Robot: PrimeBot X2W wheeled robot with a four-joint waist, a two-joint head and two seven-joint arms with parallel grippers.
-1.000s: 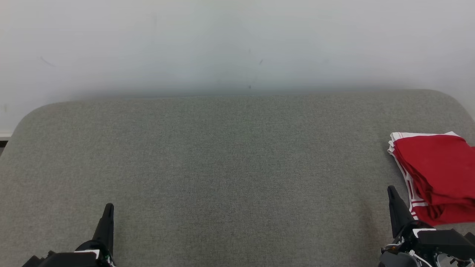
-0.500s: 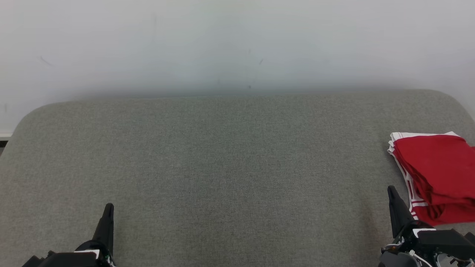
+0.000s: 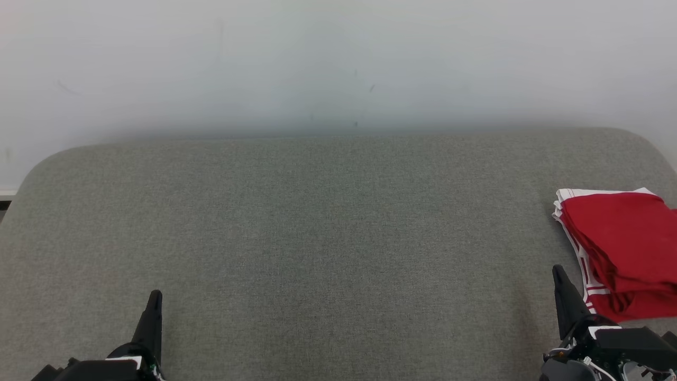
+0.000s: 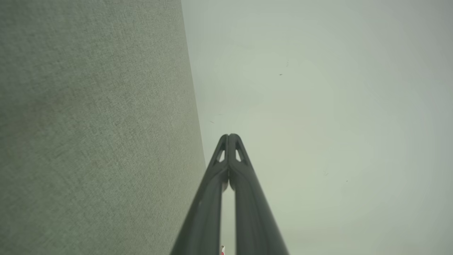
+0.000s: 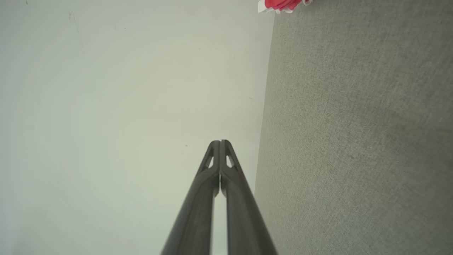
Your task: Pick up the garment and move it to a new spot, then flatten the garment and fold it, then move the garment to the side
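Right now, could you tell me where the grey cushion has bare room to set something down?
Free: the broad grey cushion from its left edge to the folded red garment, between the wall and the left gripper and right gripper. Crowded: the right edge, where the garment lies beside the right gripper.

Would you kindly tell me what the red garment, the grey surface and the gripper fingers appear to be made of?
The red garment looks like soft matte knit fabric, perhaps cotton: limp folded layers, white striped trim. The grey surface seems woven upholstery cloth: visible heathered weave, padded corners. The left gripper's fingers look like smooth dark moulded plastic, with cut-out windows near the tips.
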